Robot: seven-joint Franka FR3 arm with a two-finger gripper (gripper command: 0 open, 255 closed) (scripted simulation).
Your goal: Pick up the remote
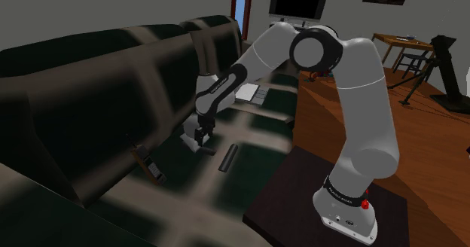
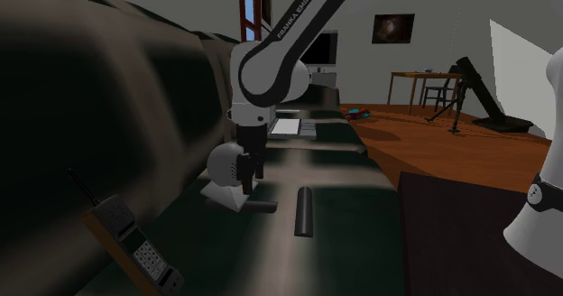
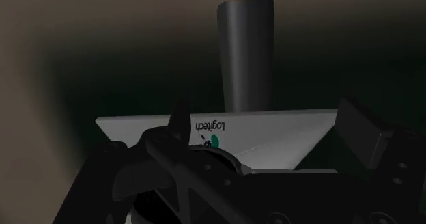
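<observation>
Remote lies flat on the sofa seat, clear of the backrest, so we judge it open to a grasp from above. The arm bends low, putting the gripper, fingers apart and empty, over a white stand just beside it. We see the remote as a slim, dark, plain bar.

White arm arches high at the elbow, forearm sloping down, black gripper pointing straight downward.
</observation>
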